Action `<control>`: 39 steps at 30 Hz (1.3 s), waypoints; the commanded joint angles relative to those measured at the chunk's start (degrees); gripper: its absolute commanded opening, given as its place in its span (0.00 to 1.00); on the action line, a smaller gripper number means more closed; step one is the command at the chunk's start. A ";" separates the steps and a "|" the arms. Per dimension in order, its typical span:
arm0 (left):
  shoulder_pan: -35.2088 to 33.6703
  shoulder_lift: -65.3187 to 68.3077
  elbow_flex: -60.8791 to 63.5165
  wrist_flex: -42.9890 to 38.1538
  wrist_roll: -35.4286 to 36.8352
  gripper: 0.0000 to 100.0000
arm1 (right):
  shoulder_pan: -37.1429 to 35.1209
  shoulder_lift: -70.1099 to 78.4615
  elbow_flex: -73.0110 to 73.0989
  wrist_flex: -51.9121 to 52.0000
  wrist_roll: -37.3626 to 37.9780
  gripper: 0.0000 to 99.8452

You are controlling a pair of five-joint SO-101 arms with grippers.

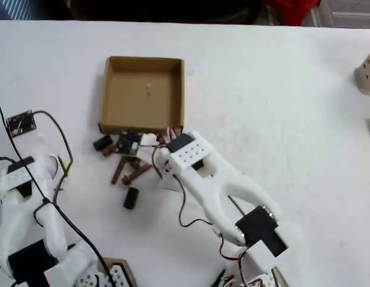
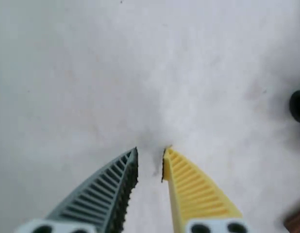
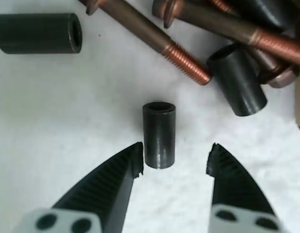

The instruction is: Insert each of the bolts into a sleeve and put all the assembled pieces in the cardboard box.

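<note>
Hovering wide open and empty, your right gripper (image 3: 175,159) has the nearest sleeve (image 3: 158,135) lying between its fingertips, long axis running along the fingers.

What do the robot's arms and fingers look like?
Both arms are white plastic with black motor blocks. The left arm carries black cables; the right arm, red and black ones. The left fingers are ribbed wedges, one grey, one yellow; the right fingers are black.

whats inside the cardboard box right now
In the cardboard box there is just bare brown floor with a couple of small pale specks. The strip of floor right behind its near wall is hidden by that wall.
</note>
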 commanded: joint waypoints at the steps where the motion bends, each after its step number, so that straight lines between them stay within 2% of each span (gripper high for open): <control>1: 0.66 -0.04 -2.46 -0.62 0.35 0.12 | -1.19 -2.59 1.58 -3.82 0.62 0.20; 8: 0.66 -0.04 -2.37 -0.62 0.35 0.12 | -2.24 -2.51 4.22 -9.01 0.26 0.20; 17: 0.66 -0.04 -2.37 -0.62 0.35 0.12 | -1.80 2.86 1.76 -8.22 0.18 0.20; 23: 0.75 -0.04 -2.29 -0.62 0.35 0.12 | -0.75 2.86 1.67 -8.13 0.09 0.02; 28: 0.75 -0.04 -2.29 -0.62 0.26 0.12 | 0.66 2.51 1.67 -7.78 0.00 0.02; 34: 0.75 -0.04 -2.29 -0.62 0.26 0.12 | 7.08 -6.02 2.02 -4.44 -11.52 0.02; 39: 0.92 -0.04 -2.29 -0.53 0.26 0.12 | 19.03 -10.15 2.11 -3.47 -21.98 0.02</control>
